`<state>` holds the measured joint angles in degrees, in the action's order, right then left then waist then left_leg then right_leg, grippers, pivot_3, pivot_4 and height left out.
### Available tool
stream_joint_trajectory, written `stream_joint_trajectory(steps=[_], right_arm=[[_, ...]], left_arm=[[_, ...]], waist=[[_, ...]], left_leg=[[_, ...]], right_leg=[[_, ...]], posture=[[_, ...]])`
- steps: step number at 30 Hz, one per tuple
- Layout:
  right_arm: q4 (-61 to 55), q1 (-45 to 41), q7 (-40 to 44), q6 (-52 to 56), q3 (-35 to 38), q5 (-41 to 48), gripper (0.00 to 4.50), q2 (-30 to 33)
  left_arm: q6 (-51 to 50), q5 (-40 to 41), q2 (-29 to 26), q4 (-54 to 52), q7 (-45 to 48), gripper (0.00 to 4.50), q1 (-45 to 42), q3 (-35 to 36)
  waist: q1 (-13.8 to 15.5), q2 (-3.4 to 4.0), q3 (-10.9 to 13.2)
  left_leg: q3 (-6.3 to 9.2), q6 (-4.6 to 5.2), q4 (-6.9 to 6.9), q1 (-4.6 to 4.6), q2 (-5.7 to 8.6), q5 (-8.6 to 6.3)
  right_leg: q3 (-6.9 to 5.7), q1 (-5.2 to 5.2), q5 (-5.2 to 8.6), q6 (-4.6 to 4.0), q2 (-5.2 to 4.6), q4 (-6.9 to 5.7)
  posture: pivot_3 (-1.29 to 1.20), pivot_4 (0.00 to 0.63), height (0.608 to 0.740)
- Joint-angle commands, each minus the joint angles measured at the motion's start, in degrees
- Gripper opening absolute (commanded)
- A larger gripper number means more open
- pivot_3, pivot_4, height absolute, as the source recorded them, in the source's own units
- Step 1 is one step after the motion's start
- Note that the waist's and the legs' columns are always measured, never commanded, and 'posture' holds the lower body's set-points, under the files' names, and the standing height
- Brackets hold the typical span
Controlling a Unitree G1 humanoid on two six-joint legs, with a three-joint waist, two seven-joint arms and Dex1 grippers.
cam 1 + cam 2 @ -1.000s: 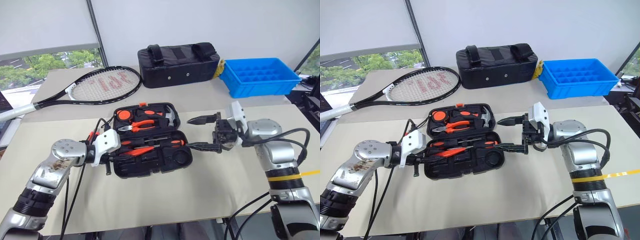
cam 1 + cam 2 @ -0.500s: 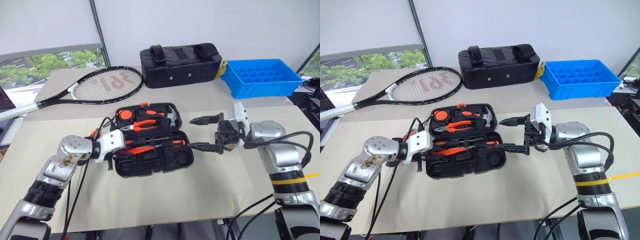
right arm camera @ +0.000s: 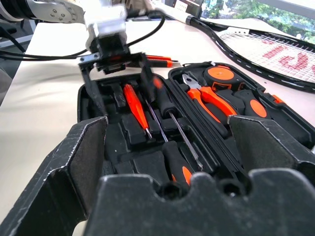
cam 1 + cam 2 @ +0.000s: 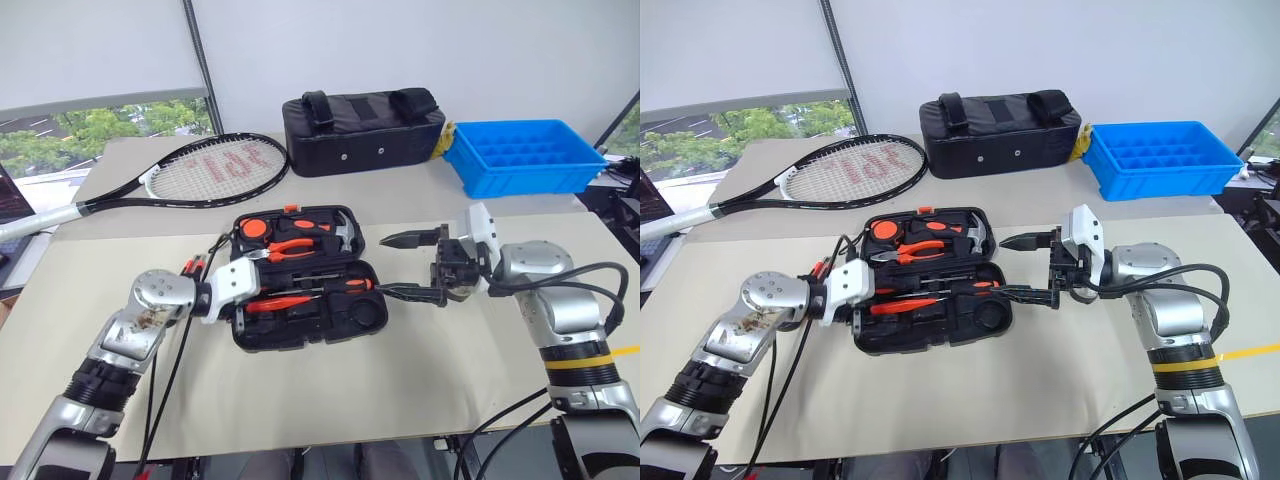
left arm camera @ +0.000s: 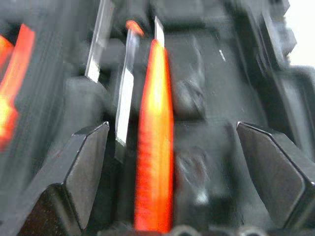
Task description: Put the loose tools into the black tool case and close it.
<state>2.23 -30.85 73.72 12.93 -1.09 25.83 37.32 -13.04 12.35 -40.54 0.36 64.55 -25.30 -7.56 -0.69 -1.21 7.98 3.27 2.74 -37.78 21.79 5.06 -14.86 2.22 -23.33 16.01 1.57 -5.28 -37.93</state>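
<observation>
The black tool case (image 4: 345,318) lies open mid-table, with pliers, a hammer and orange-handled tools in its recesses. My left gripper (image 4: 252,292) is at the case's left end, open, its fingers (image 5: 83,167) straddling a thin orange tool (image 5: 153,147) that lies free in the lower tray. An orange-and-black tool lies loose on the table just behind the left wrist. At the case's right end my right gripper (image 4: 404,266) hangs open and holds nothing, pointing along the case.
A tennis racket (image 4: 205,168) lies at the back left. Behind the case stand a black fabric bag (image 4: 360,118) and a blue bin (image 4: 525,155) at the back right. The table's front edge runs close below both arms.
My left gripper has opened from nearly shut, leaving the thin orange tool in the case, and has edged further over the case. The right arm has stayed put.
</observation>
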Motion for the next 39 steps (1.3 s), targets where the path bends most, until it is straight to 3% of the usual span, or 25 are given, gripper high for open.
stream_joint_trajectory(steps=[1,4,14,30,39], right_arm=[[-2.0,-0.7,-0.1,-0.3,1.4,0.9,4.5,0.6],[-2.2,-0.4,-0.3,-0.5,1.3,0.8,4.5,0.4],[-2.6,0.1,-1.1,-1.2,1.1,0.7,4.5,-0.5],[-3.2,1.2,-1.8,-1.9,1.5,0.5,4.5,-0.1],[-3.3,1.6,-2.2,-2.0,1.7,0.5,4.5,-0.1]], left_arm=[[-3.8,8.5,1.2,-5.5,-0.6,4.45,-0.5,6.5],[-6.9,13.1,2.5,-8.2,-1.9,3.69,0.4,9.5],[-1.2,-2.4,14.8,-6.4,-22.1,0.05,8.1,1.7],[9.6,-15.5,13.9,4.5,-25.9,0.05,10.6,-5.6],[12.7,-20.2,14.5,11.8,-27.9,0.05,9.0,-7.8]], waist=[[-0.1,0.0,0.0],[-0.1,0.0,0.0],[0.0,0.02,0.0],[0.1,0.12,-0.1],[0.3,0.28,-0.2]], left_leg=[[0.0,0.01,-0.01,0.01,0.0,-0.01],[-0.01,0.04,-0.03,0.0,0.0,-0.02],[-0.03,0.03,-0.07,-0.06,0.03,-0.02],[-0.06,0.02,-0.06,-0.45,0.01,-0.02],[-0.04,0.04,-0.06,-0.96,0.01,-0.04]], right_leg=[[0.0,0.0,0.0,0.0,-0.01,-0.01],[0.0,0.0,0.0,0.01,0.0,-0.01],[0.04,0.11,-0.01,0.02,0.0,-0.02],[0.07,0.42,-0.01,0.01,-0.01,-0.03],[0.07,1.12,-0.01,0.02,-0.03,0.21]], posture=[[0.0,0.15,0.74],[0.0,0.15,0.74],[0.0,0.15,0.74],[0.0,0.15,0.74],[0.0,0.15,0.74]])
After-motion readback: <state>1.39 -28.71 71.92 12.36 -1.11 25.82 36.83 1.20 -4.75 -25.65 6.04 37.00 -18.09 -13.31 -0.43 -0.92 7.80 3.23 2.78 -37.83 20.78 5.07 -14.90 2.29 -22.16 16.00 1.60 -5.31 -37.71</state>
